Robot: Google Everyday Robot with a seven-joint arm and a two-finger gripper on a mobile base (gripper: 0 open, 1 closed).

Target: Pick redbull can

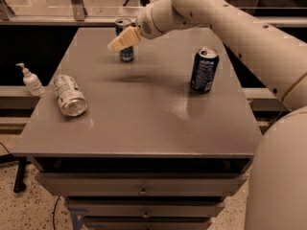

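The redbull can [127, 54], slim with a silver top and blue lower part, stands upright near the table's far edge, left of centre. My gripper [123, 39] is at the can, its cream-coloured tip across the front of the can's middle and hiding that part. The white arm reaches in from the upper right. The can stands on the table; I cannot tell whether the gripper touches it.
A wider dark blue can [204, 70] stands upright at the right of the grey table [144, 123]. A silver-white can [69, 96] lies on its side at the left. A pump bottle [31, 80] stands on a ledge beyond the left edge. Drawers sit under the tabletop.
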